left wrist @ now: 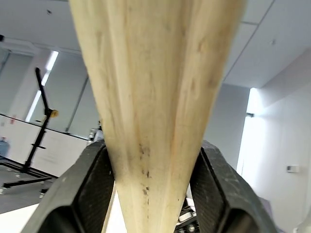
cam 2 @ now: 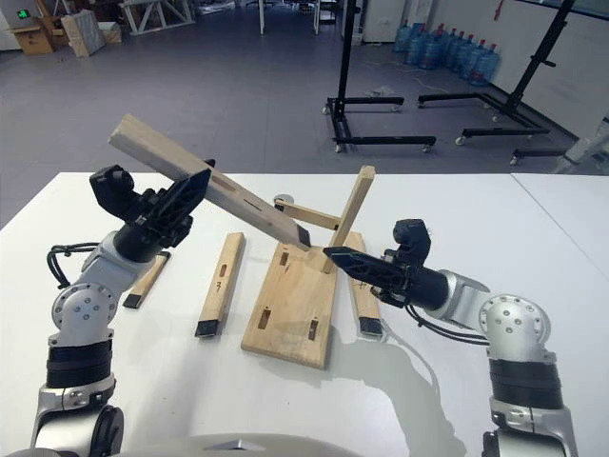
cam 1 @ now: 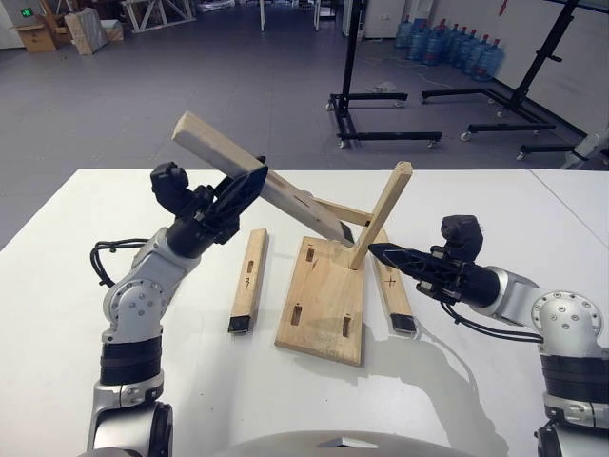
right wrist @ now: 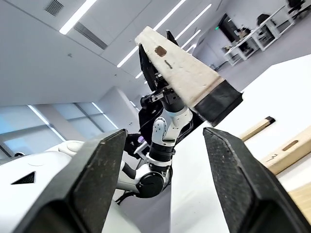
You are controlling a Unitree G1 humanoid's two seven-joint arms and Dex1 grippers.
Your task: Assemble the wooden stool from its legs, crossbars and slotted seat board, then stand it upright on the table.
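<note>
Seat board (cam 1: 319, 305): lies flat at mid-worktop (cam 1: 495, 200), slots facing up, long sides running from near edge toward far edge.

Standing leg (cam 1: 383, 214): rises from the board's far right corner and leans toward the right edge. Meets a crossbar (cam 1: 344, 212) partway up. The crossbar points toward the left edge, clear of the worktop.

Left gripper (cam 1: 255, 177): hangs raised over the left half of the worktop. Pinches the raised leg (cam 1: 295, 202) near mid-length, one finger (left wrist: 82, 194) pressed on each side.

Raised leg: slopes down from the far left toward the board. Ends in a dark cap high above the board, well above the level of the standing leg's foot.

Right gripper (cam 1: 377, 250): hovers high over the worktop, well above the level of the standing leg's foot, tips pointing toward the left edge. Fingers (right wrist: 102, 179) spread apart.

Loose leg (cam 1: 249, 281): lies flat just left of the board, parallel to it.

Second loose leg (cam 1: 398, 303): lies flat along the board's right side, partly under the right gripper.

Bar (cam 2: 145, 283): lies flat nearer the left edge, partly hidden by the left arm.
</note>
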